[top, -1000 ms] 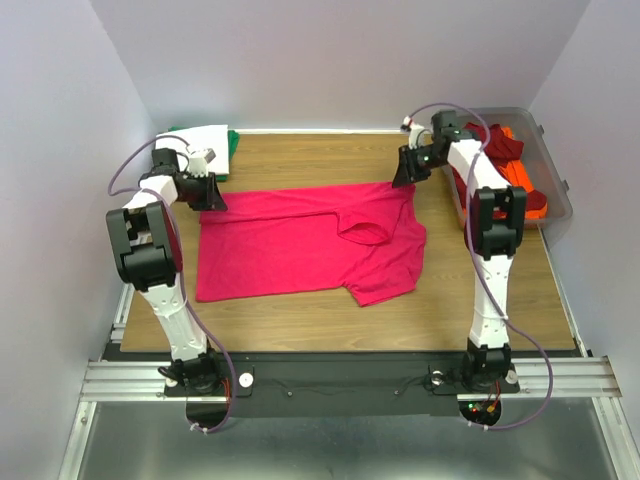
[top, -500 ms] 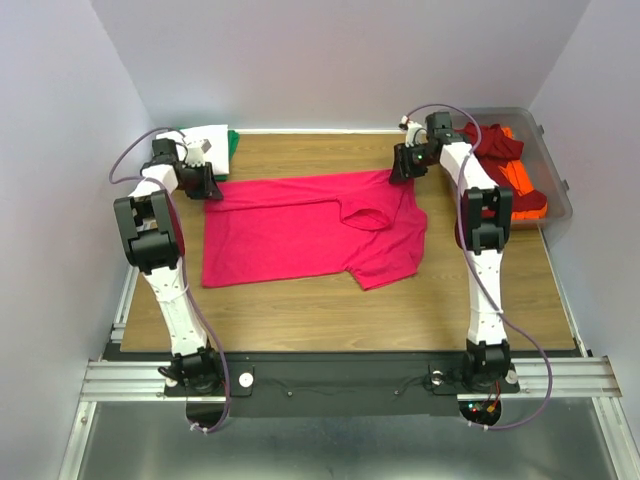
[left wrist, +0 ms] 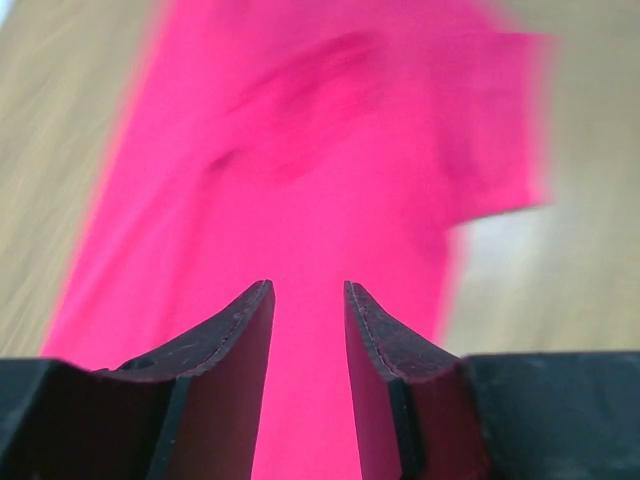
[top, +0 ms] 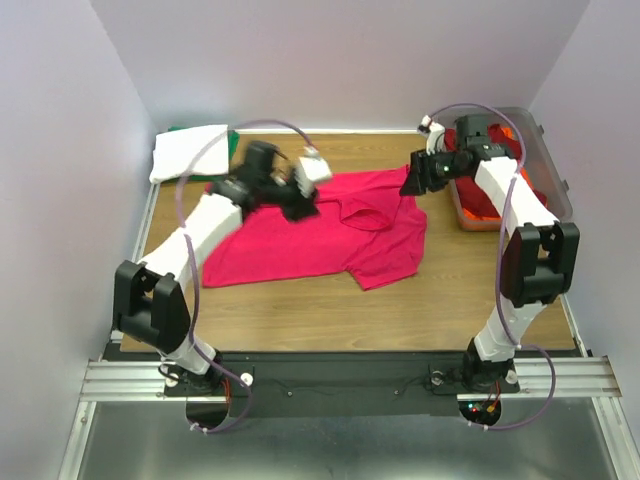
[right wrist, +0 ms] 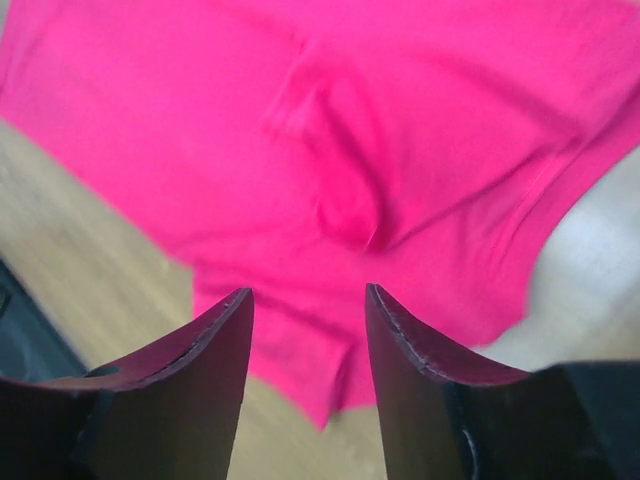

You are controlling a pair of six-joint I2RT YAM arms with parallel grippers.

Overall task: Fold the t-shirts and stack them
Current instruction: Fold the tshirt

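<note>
While the bright pink-red t-shirt (top: 300, 245) lies spread flat near the middle of the wooden table (top: 300, 315), with one sleeve bunched and folded over towards its right side, both arms reach over its far edge. The left gripper (top: 300, 200) hangs above the upper middle of the shirt. Its wrist view is blurred, yet it shows the two fingers parted by a narrow gap, with only pink cloth below them and nothing pinched between. The right gripper (top: 416, 180) is at the shirt's far right corner, just beside the clear grey plastic bin (top: 548, 150). Its fingers stand wider apart and are likewise empty, looking down on the wrinkled sleeve area. From above it seems to be well off the cloth, and its tips do not touch the hem. An orange t-shirt (top: 478, 205) lies in the bin. In the far left corner a folded white t-shirt (top: 190, 152) rests on a green t-shirt (top: 178, 129), well apart from the pink-red one.
</note>
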